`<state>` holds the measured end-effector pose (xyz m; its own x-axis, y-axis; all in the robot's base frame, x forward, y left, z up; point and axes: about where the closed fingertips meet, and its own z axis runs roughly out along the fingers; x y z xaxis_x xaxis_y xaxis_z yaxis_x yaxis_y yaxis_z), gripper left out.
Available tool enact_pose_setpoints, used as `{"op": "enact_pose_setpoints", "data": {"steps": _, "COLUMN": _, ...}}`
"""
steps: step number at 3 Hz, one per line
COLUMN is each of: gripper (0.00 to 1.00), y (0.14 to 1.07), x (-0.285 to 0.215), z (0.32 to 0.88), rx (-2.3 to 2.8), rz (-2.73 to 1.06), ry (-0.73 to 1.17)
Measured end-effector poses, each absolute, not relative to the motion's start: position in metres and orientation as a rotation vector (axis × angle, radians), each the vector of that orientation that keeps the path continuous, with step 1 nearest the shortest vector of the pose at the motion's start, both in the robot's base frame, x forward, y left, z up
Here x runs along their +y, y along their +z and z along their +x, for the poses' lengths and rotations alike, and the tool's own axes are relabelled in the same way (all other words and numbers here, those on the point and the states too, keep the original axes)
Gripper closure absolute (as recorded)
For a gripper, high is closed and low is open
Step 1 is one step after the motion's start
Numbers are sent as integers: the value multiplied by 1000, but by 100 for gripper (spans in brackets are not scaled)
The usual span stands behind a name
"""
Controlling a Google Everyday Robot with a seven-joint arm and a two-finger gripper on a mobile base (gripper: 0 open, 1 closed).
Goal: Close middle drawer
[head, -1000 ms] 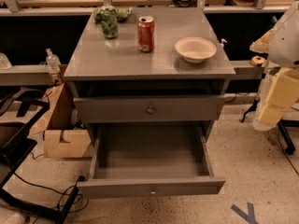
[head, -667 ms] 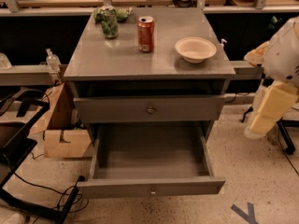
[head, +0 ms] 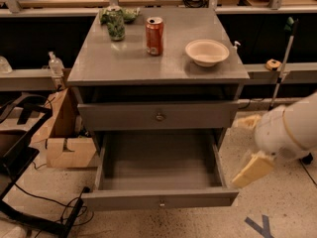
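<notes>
The middle drawer (head: 159, 200) is pulled far out of the grey cabinet (head: 99, 63), its flat front low in the view and nearest the camera, with a small round knob (head: 161, 202) at the centre. Its deep rectangular tray faces up, with the bare grey bottom showing. Above it, the taller-fronted drawer (head: 198, 115) sits pushed in, its own knob in the middle, with a dark gap between it and the cabinet top. On the top stand a red can (head: 154, 35) near the centre, a pale bowl (head: 207, 52) to its right and apart from it, and a green packet (head: 116, 23) at the back left. The gripper (head: 237, 151) hangs just off the drawer's right side, near the front corner, on the end of a rounded white arm (head: 290, 130) that comes in from the right edge. Its two cream fingers (head: 252, 170) are spread wide with nothing between them, and neither touches the drawer; the lower one points down toward the right end of the drawer front. Left of the cabinet a cardboard box (head: 64, 143) rests on the speckled floor (head: 277, 207), with black cables (head: 44, 202) beside it, and a clear bottle (head: 55, 63) stands on the ledge behind. A blue tape mark (head: 260, 226) lies on the floor at the lower right.
</notes>
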<state>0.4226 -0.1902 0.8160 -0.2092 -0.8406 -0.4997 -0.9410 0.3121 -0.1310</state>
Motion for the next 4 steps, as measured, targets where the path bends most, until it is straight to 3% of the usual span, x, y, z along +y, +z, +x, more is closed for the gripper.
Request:
{"op": "enact_pose_setpoints", "data": {"steps": 1, "gripper": 49, "y": 695, "x": -171, "z": 409, "rx": 2074, "rz": -1433, "ry": 488}}
{"op": "enact_pose_setpoints", "data": {"steps": 3, "gripper": 95, "y": 586, "x": -158, "z": 415, "rx": 2092, "rz": -1251, "ry": 598}}
{"op": "enact_pose_setpoints", "data": {"steps": 4, "gripper": 100, "y": 580, "x": -156, "z": 415, "rx": 2095, "rz": -1243, "ry": 609}}
